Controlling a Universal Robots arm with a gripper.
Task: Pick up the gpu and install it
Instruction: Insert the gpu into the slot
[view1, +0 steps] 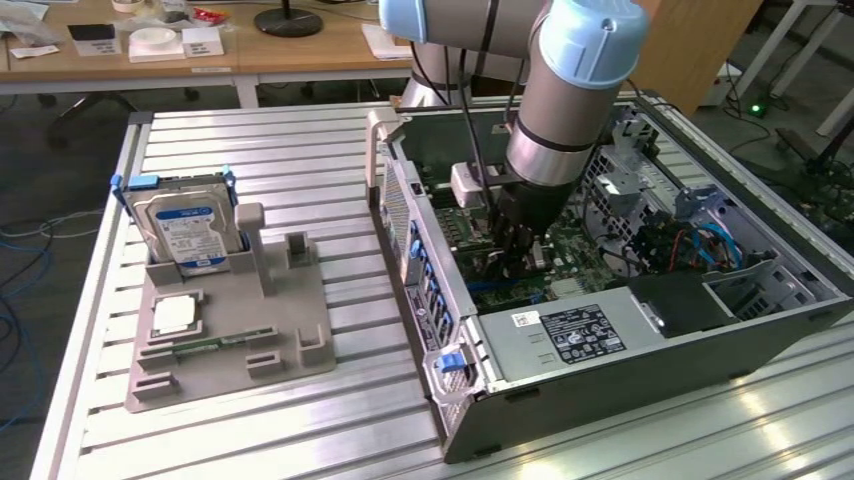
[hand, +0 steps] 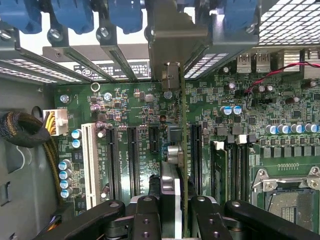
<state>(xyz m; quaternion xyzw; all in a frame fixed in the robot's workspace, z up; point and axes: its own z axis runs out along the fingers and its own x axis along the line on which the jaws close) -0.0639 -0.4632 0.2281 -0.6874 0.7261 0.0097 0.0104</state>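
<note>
Exterior view, from its left: a grey fixture tray rests on the slatted metal table; a silver hard drive with a blue label stands upright in the tray's rear slot; a small narrow memory stick lies flat near the tray's front. To the exterior view's right of the tray sits an open computer case, side panel off, green motherboard exposed; the robot arm reaches down into the case, and the gripper is low over the board.

Wrist view: the gripper is pinched on the gpu, its black fingers pressing from either side; the card is seen edge-on, standing upright over the motherboard among the black expansion slots, its metal bracket up against the rear slot openings of the case; whether the card is fully seated cannot be told.
</note>
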